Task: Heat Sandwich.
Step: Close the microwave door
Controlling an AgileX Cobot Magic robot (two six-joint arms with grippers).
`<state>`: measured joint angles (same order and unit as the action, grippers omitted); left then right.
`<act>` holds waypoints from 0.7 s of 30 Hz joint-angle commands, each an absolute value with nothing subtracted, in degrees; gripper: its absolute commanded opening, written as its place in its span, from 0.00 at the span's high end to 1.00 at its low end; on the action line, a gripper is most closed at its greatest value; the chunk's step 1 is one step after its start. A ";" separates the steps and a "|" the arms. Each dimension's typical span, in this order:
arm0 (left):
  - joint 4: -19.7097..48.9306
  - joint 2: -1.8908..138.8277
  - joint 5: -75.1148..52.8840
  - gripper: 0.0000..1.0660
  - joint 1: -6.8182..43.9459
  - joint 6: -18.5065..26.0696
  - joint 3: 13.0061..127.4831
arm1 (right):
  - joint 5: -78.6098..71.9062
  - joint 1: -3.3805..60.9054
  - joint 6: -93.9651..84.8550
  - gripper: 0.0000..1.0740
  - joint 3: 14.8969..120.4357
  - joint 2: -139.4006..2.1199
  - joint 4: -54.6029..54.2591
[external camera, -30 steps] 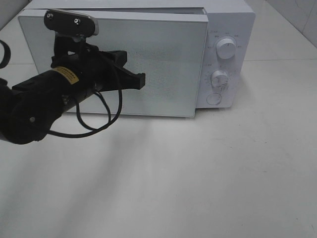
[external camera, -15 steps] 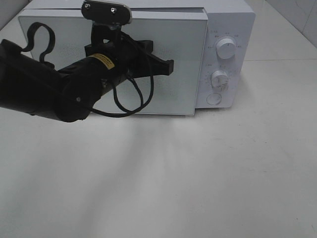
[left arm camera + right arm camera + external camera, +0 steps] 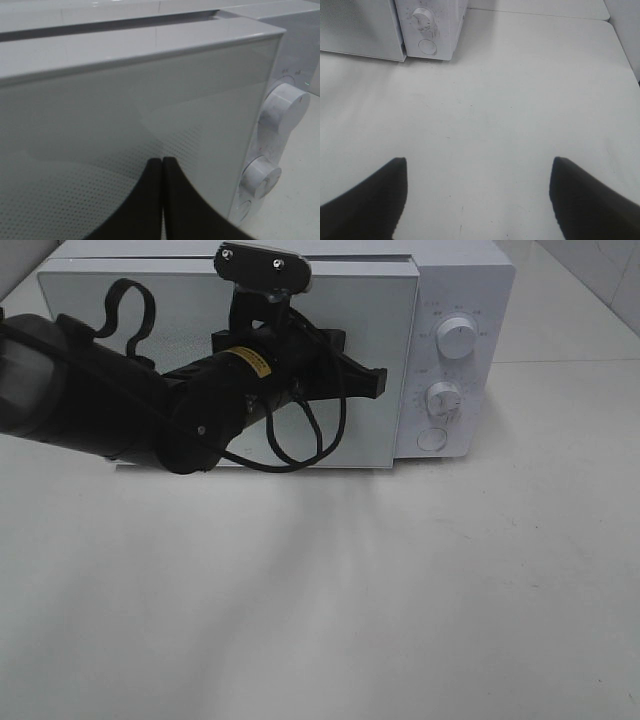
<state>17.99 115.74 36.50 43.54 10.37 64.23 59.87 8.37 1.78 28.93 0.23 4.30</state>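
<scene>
The sandwich shows in none of my views. I judge it lies behind the white speckled glass door (image 3: pixel 340 310) of the white box-shaped microwave (image 3: pixel 465 280), on the far side of that door from my left gripper (image 3: pixel 378 383). The gripper's jaws are pressed together and hold nothing. Its tips are at the door's right part, left of the upper round white dial (image 3: pixel 457 338); I cannot tell if they touch the glass. A dark gap runs along the door's top, so it seems unlatched. I should press squarely near its right edge without sliding onto the dial. My right gripper (image 3: pixel 477 165) hangs wide and empty over the pale tabletop (image 3: pixel 520 100), well nearer.
</scene>
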 commanded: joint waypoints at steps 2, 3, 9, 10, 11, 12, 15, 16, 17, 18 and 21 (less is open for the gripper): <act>24.69 117.34 38.39 1.00 42.69 14.21 68.41 | 59.59 7.91 1.49 0.29 28.93 1.72 4.30; 25.90 117.80 38.22 1.00 42.69 15.41 69.16 | 59.59 7.91 1.49 0.29 28.93 1.72 4.30; 27.90 119.63 34.49 1.00 41.31 17.42 73.28 | 59.59 7.91 1.49 0.29 28.93 1.72 4.30; 27.90 119.63 34.09 1.00 41.14 17.42 73.40 | 59.59 7.91 1.49 0.29 28.93 1.72 4.30; 27.90 119.63 34.09 1.00 41.02 17.42 73.40 | 59.59 7.91 1.49 0.29 28.93 1.72 4.30; 27.90 119.63 33.80 1.00 41.08 17.48 73.40 | 59.59 7.91 1.49 0.29 28.93 1.72 4.30; 27.90 119.63 33.23 1.00 41.20 17.48 73.40 | 59.59 7.91 1.49 0.29 28.93 1.72 4.30; 27.90 119.63 33.23 1.00 41.25 17.48 73.40 | 59.59 7.91 1.49 0.29 28.93 1.72 4.30; 27.85 119.63 33.23 1.00 41.37 17.48 73.40 | 59.59 7.91 1.49 0.29 28.93 1.72 4.30; 27.85 119.63 33.23 1.00 41.37 17.48 73.40 | 59.59 7.91 1.49 0.29 28.93 1.72 4.30; 27.85 119.63 33.23 1.00 41.48 17.48 73.40 | 59.59 7.91 1.49 0.29 28.93 1.72 4.30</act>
<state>23.43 119.35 29.05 43.77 17.70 72.08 59.87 8.37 1.78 28.93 0.23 4.30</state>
